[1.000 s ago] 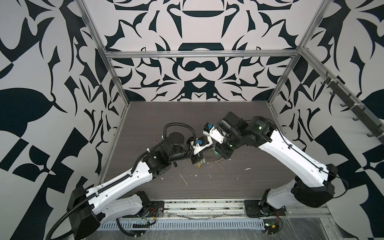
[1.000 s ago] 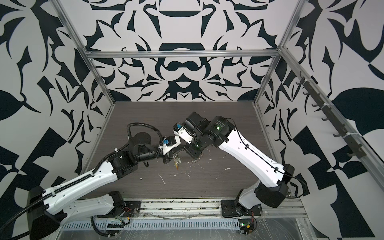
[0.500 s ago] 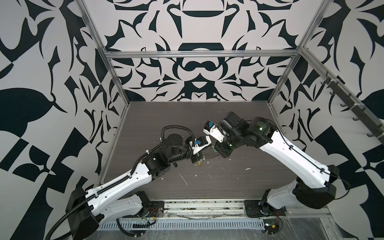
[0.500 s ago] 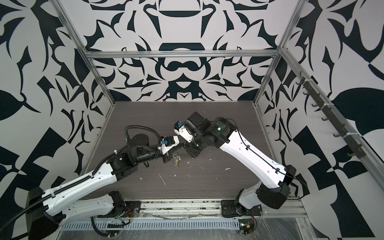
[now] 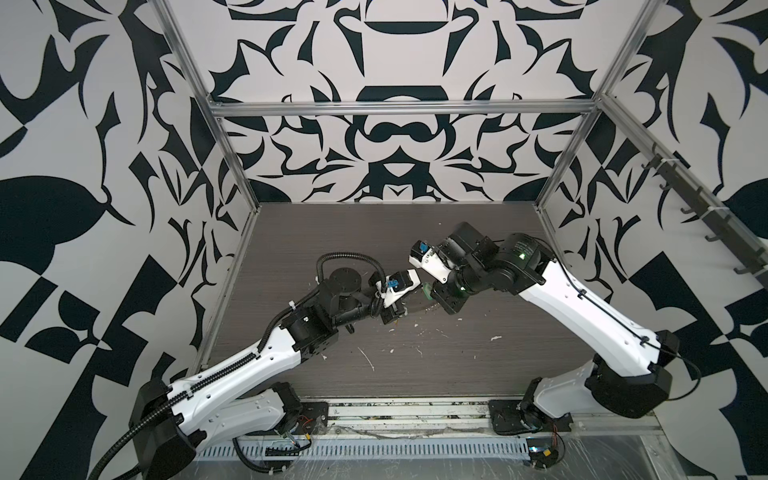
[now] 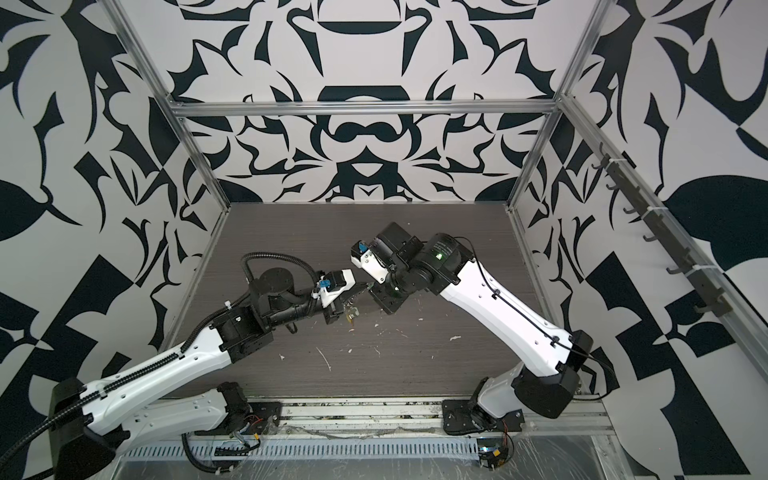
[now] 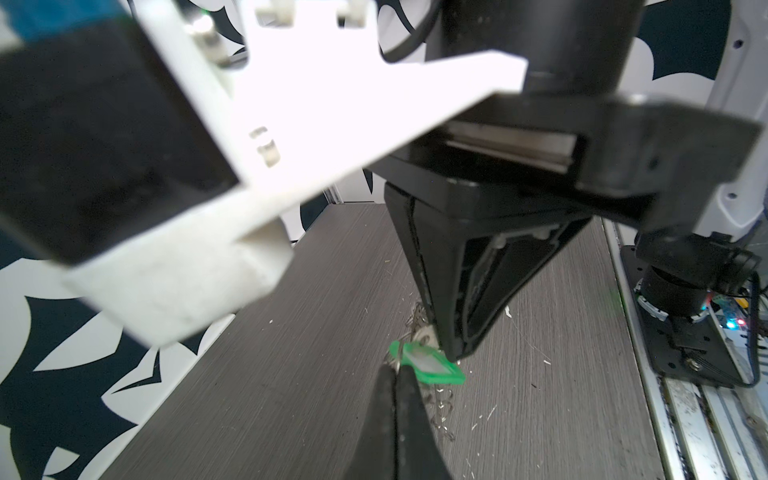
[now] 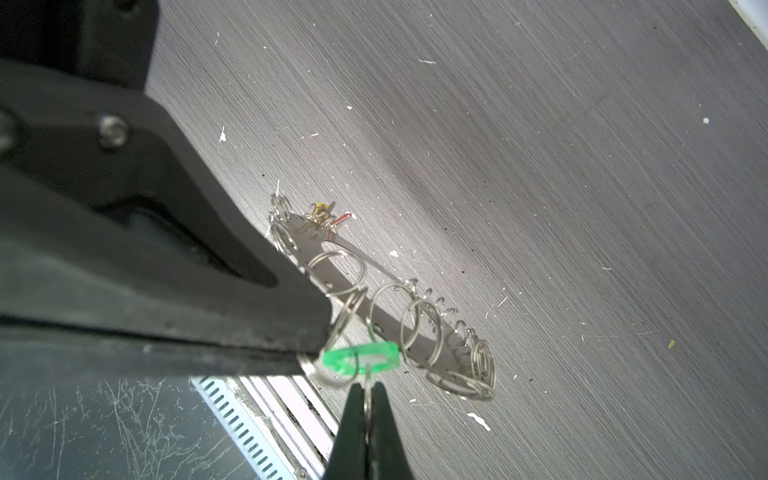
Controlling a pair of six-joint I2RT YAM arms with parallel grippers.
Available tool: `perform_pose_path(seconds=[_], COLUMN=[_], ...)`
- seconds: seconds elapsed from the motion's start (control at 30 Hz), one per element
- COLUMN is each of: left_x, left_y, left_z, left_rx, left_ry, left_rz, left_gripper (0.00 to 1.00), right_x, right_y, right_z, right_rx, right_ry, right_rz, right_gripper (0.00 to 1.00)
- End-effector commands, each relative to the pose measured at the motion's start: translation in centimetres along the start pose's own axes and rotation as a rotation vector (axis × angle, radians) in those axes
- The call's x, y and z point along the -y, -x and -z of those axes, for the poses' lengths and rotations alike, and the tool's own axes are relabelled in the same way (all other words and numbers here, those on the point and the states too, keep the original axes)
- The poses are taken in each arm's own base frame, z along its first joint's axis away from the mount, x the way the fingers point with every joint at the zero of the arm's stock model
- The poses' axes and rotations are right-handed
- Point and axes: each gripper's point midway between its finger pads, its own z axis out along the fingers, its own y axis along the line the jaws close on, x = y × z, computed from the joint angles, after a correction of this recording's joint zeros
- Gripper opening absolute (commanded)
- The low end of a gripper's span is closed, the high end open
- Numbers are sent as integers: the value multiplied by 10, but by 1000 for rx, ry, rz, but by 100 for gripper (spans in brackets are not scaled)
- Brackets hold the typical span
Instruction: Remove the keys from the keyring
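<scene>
Barely moved since a sec ago: pulled back a touch on the L side, otherwise stayed nose to nose, both grippers shut same as before.

L gripper [image 7: 395, 376]: tips pressed together, pinching a thin silver bit [image 8: 367, 380] right beside the green tag [image 8: 359, 357]. Key or loop? Can't tell, seen edge-on. R gripper [image 7: 453, 353]: pressed together too, pinching the ring [image 8: 390, 332] at its edge, just beside the tag, across from the L tips. Ring up off the table [image 8: 540, 166], tilted, stretching away from both tips; yellow tag [image 8: 320, 207] & red tag [image 8: 345, 217] at the far end.

Could go wrong:
- Could lose the silver bit from the L tips. Why: tiny, smooth, only a thin grip.
- Could drop the ring on a slip of the R pinch. Why: held by the edge only, most of the weight far from the tip.
- Could bend a loop or snag the tag. Why: pulling apart w/o opening the loop first.
- Could bump tips. Why: grippers nearly touching.

Count: grippers 2. ring 1. tags 3 (green, yellow, red, 1 each). keys: none seen for sure, maybe 1 at the L tips. loops [image 8: 473, 361]: many, too packed to count. white scraps [image 5: 368, 359] on table: lots.
</scene>
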Motion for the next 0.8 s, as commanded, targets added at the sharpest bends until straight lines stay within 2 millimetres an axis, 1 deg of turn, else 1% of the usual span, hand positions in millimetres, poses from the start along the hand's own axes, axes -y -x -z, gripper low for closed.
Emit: perform_pose_path(seconds=[0.0, 0.17, 0.43, 0.63, 0.77], left_x=[-2, -2, -2, -3, -4], left_y=[11, 8, 4, 6, 8], left_z=[5, 5, 5, 7, 9], left_rx=[48, 42, 32, 36, 39], left_ry=[15, 15, 20, 24, 33], left_rz=[-11, -12, -21, -29, -35], left_gripper=[0, 0, 0, 0, 0], right_x=[-1, 0, 12, 30, 54], right_y=[6, 6, 0, -2, -6], right_z=[17, 19, 16, 18, 14], right_rx=[59, 65, 59, 83, 98], right_ry=[5, 2, -17, -40, -69], right_rz=[0, 1, -28, -84, -154], right_gripper=[0, 0, 0, 0, 0])
